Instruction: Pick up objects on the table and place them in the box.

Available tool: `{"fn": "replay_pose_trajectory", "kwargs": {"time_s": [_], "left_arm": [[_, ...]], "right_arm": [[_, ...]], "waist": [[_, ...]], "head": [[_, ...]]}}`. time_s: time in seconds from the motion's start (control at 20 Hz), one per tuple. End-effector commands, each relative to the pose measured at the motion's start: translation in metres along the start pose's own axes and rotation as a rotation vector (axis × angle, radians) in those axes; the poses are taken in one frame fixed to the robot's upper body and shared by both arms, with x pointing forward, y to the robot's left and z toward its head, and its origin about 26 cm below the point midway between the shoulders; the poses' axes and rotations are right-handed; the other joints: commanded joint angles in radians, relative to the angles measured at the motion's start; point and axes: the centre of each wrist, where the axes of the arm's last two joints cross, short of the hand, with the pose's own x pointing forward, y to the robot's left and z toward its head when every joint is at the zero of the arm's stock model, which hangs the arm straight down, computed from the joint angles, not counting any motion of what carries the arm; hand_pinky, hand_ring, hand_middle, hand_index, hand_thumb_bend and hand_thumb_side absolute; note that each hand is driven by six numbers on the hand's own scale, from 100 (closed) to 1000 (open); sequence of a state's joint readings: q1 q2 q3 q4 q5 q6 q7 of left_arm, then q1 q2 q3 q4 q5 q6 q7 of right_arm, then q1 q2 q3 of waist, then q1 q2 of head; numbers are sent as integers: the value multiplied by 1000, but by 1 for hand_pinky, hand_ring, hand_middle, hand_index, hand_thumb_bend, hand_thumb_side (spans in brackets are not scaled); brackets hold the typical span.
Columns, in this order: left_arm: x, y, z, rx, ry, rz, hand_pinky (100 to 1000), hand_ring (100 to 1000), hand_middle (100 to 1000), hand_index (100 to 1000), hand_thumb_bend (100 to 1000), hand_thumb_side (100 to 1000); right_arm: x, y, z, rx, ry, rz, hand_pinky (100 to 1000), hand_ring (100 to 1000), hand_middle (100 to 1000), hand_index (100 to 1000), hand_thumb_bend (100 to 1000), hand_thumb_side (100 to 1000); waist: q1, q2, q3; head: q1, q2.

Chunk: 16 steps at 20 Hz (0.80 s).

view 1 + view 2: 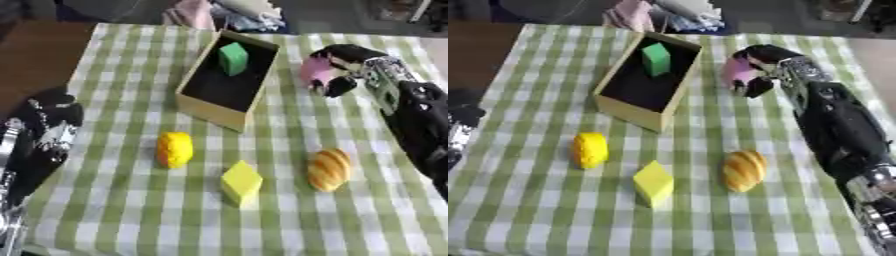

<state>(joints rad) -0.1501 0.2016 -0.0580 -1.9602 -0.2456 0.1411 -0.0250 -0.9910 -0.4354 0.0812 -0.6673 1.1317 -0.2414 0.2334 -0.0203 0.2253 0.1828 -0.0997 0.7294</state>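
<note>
Cloth [289,220] of green and white checks over the whole table, soft and flat. Wooden box [210,111], oblong, open-topped, pale walls and dark inside, set askew at the far middle; inside it a green block [233,58], hard-edged, leaning at the far end. Right hand [343,67], black with silver joints, just right of the box, above the cloth, fingers curled round a pink object [313,70], smooth and rounded, shape otherwise unclear. Left hand [45,131] at the left edge, raised, black and glossy; whether fingers straight or curled, cannot tell. Nearer the front, three things well apart in a loose row: yellow rounded fruit-like lump [174,149], dimpled; yellow block [241,183], matte, sitting flat on one face; orange-brown bread-like roll [330,169], ridged with pale stripes.
</note>
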Motion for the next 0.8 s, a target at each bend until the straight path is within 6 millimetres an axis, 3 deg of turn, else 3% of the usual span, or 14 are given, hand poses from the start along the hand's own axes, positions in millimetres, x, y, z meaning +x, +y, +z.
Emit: {"fn": "replay_pose_trajectory", "kwargs": {"time_s": [0.05, 0.1, 0.15, 0.5, 0.55, 0.6, 0.8], "left_arm": [[7, 3, -2, 4, -29, -5, 792, 734, 731, 850, 324, 638], [7, 3, -3, 5, -29, -5, 792, 733, 731, 850, 324, 638], [7, 3, -3, 6, -29, -4, 792, 733, 731, 850, 324, 638], [6, 3, -2, 9, -26, -4, 792, 734, 731, 850, 323, 639], [6, 3, -2, 10, -26, -4, 792, 734, 731, 850, 323, 639], [6, 3, -2, 10, -25, -4, 792, 734, 731, 850, 323, 639], [6, 4, -2, 11, -24, -6, 792, 734, 731, 850, 323, 639]], "right_arm": [[-3, -16, 2, -96, -1, 3, 807, 729, 568, 784, 100, 314], [-3, -17, 2, -116, -4, -7, 802, 720, 552, 776, 100, 228], [-4, -18, 3, -137, -9, -21, 795, 705, 531, 760, 100, 216], [0, -36, 7, -232, -71, -59, 782, 667, 491, 717, 100, 194], [2, -40, 7, -240, -84, -60, 781, 665, 490, 717, 100, 230], [4, -44, 8, -249, -100, -59, 781, 665, 490, 718, 100, 190], [15, -62, 10, -272, -175, -45, 781, 662, 491, 726, 100, 184]], "waist": [[3, -3, -1], [2, -3, -1], [2, -3, -2], [1, -5, -6], [1, -6, -7], [1, -6, -8], [-1, -8, -12]], "head": [[0, 3], [0, 3], [1, 2], [4, 4], [4, 3], [4, 3], [6, 1]]}}
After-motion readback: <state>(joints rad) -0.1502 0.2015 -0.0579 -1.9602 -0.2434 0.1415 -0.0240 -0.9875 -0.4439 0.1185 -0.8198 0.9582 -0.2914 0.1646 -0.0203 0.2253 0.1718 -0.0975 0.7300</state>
